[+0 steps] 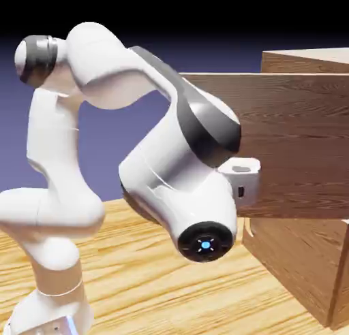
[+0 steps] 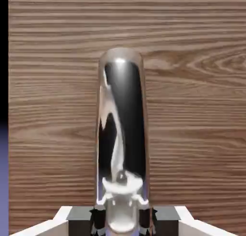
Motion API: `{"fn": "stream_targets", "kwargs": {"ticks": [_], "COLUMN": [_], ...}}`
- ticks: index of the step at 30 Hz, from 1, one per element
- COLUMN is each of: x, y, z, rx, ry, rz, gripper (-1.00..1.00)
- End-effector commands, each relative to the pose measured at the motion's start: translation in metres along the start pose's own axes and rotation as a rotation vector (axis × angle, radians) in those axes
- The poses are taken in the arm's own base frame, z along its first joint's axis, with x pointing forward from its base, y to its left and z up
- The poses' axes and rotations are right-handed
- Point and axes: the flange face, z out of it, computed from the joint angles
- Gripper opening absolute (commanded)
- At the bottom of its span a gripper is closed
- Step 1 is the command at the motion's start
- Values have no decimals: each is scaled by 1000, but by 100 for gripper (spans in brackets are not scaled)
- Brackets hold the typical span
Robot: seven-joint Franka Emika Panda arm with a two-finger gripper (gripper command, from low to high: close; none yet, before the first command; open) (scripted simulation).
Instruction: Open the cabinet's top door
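1. The top door (image 1: 300, 143) walls off passage beyond the gripper (image 2: 123, 221)
2. Its handle (image 2: 122, 120) fills the gap between the fingertips
3. Open air lies above the door's upper edge
4. Bare tabletop (image 1: 136, 286) leaves room between the arm's base (image 1: 51, 313) and the cabinet (image 1: 293, 265)

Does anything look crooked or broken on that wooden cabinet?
Nothing looks broken. The upper door stands swung out from the cabinet, which seems intended: the pincer is closed on its shiny handle.
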Motion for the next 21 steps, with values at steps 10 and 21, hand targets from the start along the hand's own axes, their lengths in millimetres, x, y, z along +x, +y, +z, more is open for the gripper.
{"fn": "stream_targets", "kwargs": {"ticks": [10, 21], "x": [21, 50], "y": [21, 50], "z": [-54, -104], "rx": [122, 249], "ry": [-122, -249], "rz": [0, 0], "gripper": [-100, 100]}}
